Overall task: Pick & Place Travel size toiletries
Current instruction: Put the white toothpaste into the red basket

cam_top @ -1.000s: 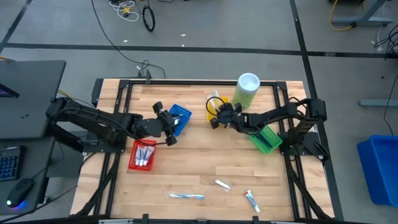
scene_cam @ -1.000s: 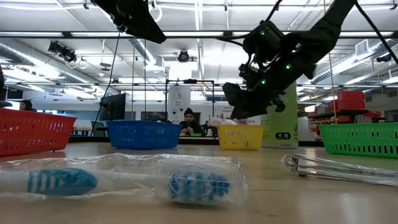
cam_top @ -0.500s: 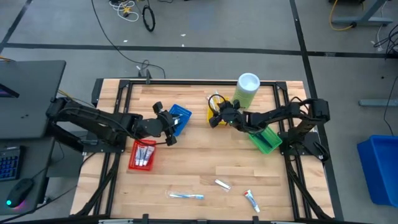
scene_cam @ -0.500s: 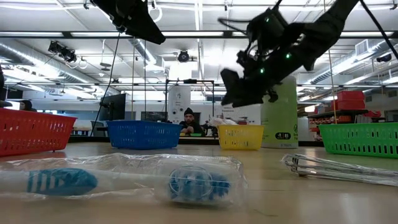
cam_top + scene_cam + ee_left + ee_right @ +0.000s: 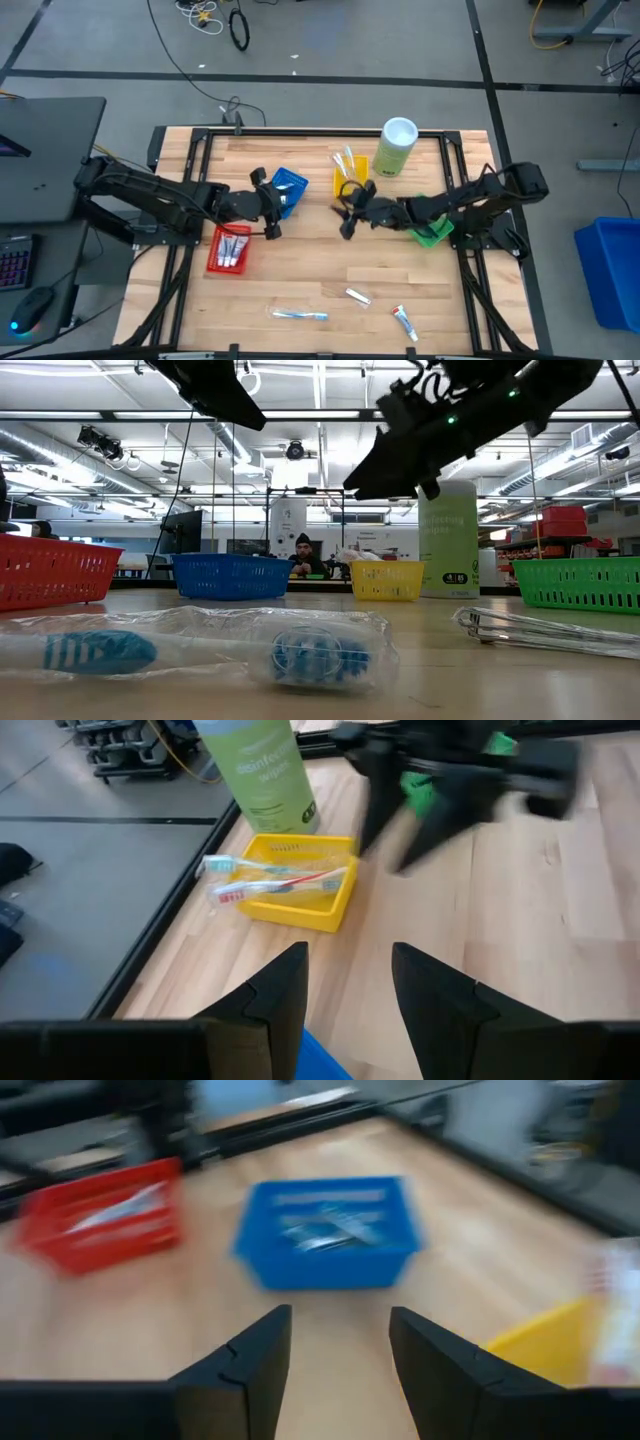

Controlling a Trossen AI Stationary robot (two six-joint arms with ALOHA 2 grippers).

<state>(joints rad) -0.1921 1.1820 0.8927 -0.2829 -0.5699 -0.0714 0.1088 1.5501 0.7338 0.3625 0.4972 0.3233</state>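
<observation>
High view: right gripper [image 5: 345, 215], fingers spread and empty, is best lowered onto the wrapped toothbrush [image 5: 300, 315] well below it; left gripper [image 5: 272, 203], also spread, waits by the blue tray [image 5: 292, 183].

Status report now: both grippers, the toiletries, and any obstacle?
Right gripper open, empty, past the yellow tray. Left gripper open, empty, by the blue tray. Three toiletries loose at the table's front. Path clear.
</observation>
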